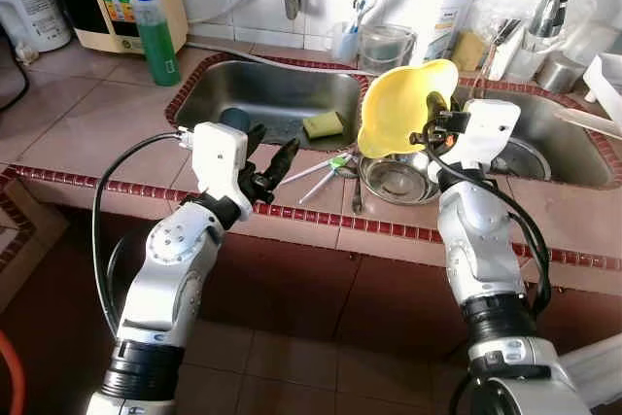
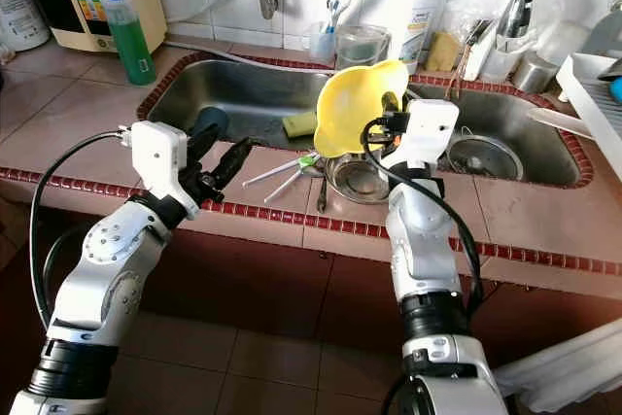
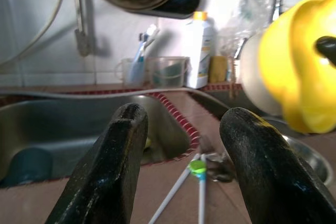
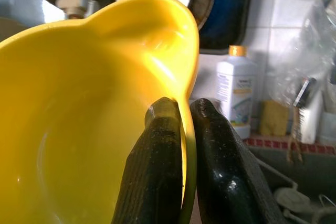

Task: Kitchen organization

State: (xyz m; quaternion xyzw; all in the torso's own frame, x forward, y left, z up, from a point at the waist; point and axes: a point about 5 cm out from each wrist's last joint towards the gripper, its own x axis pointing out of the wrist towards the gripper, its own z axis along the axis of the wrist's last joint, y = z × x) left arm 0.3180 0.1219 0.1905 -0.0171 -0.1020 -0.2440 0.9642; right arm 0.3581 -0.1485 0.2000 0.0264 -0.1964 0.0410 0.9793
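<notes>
R gripper [image 4: 184, 145] clamped on rim of yellow bowl [image 1: 400, 104], one finger inside, one outside; bowl tilted, held up above steel bowl [image 1: 394, 180] on counter strip btwn the two sinks. L gripper [image 1: 275, 157] wide open, nothing held, over counter edge near left sink [image 1: 262, 94], w/ sponge [image 1: 323, 124] inside.

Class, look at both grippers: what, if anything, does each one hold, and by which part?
The right gripper holds the yellow bowl by its rim, one finger inside the wall and one outside. The left gripper is open and holds nothing.
</notes>
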